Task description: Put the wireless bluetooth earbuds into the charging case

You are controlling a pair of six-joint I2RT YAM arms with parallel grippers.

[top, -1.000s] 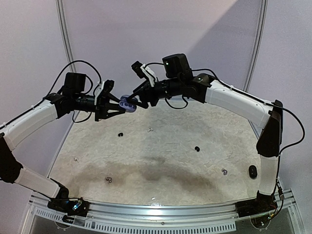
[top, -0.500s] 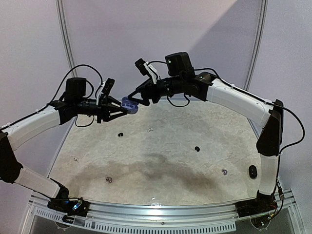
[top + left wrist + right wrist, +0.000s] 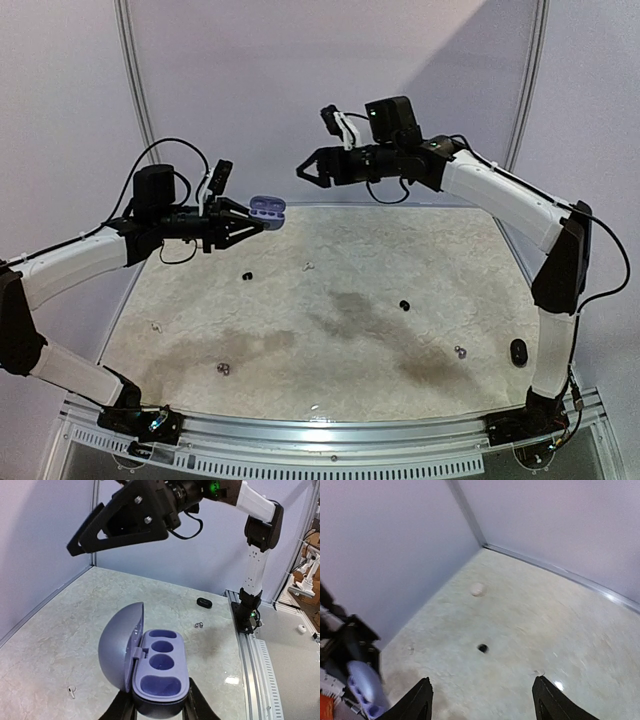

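While the left tool point(image 3: 245, 221) clamps the purple charging case point(image 3: 160, 672) by its base, we see the lid point(image 3: 117, 650) swung up and the case held in the air over the far left of the desk point(image 3: 330, 400); the right tool point(image 3: 308, 172) hangs higher, jaws spread wide with nothing between them, apart from the case; the earbuds lie scattered on the desk below: a black bud point(image 3: 246, 274), a white bud point(image 3: 308, 266), a second black bud point(image 3: 404, 305), a silvery bud point(image 3: 460, 351); a small black case point(image 3: 517, 351) sits near the right arm's base.
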